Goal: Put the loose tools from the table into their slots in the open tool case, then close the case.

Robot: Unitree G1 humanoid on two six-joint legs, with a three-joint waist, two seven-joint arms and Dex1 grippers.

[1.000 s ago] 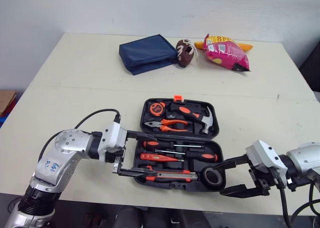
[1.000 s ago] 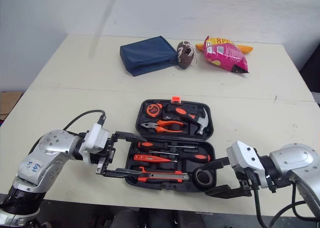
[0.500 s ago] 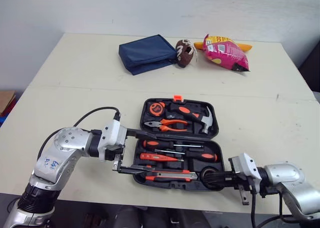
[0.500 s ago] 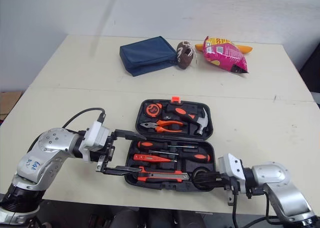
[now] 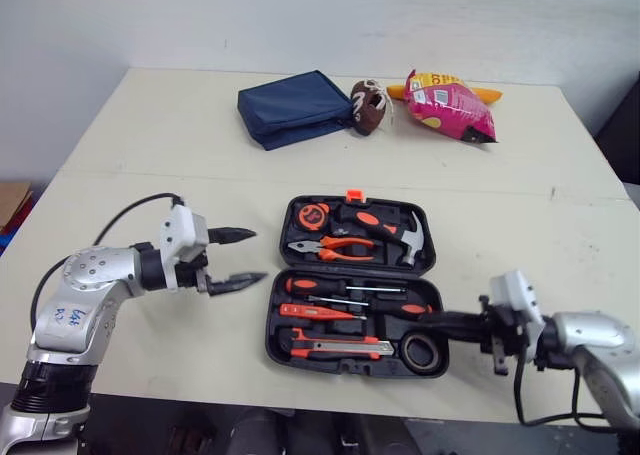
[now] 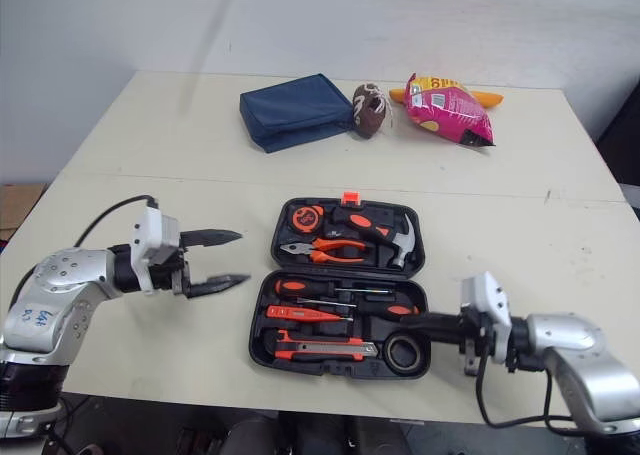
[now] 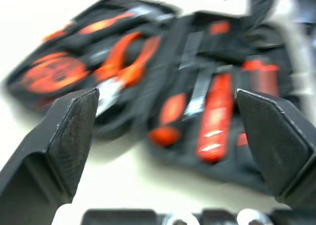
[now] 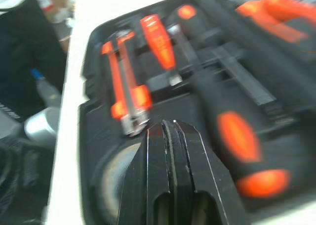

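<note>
The black tool case (image 5: 282, 330) lies open at the table's front middle. Its far half holds a tape measure (image 5: 315, 215), orange pliers (image 5: 337, 247) and a hammer (image 5: 398, 231). Its near half holds screwdrivers (image 5: 345, 291), an orange utility knife (image 5: 330, 348) and a black tape roll (image 5: 422, 352). My left gripper (image 5: 258, 255) hangs open and empty just left of the case, pointing at it (image 7: 168, 111). My right gripper (image 5: 428, 318) is shut with nothing in it. It reaches over the near half's right end, just above the tape roll (image 8: 111, 180).
At the table's far side lie a blue pouch (image 5: 293, 106), a small brown shoe and a pink snack bag (image 5: 451, 103). The table's front edge runs close under the case and both arms.
My left gripper has drawn back leftward off the case's near half and stands open beside it. My right gripper went from open to shut and now sits a little lower over the tape roll.
</note>
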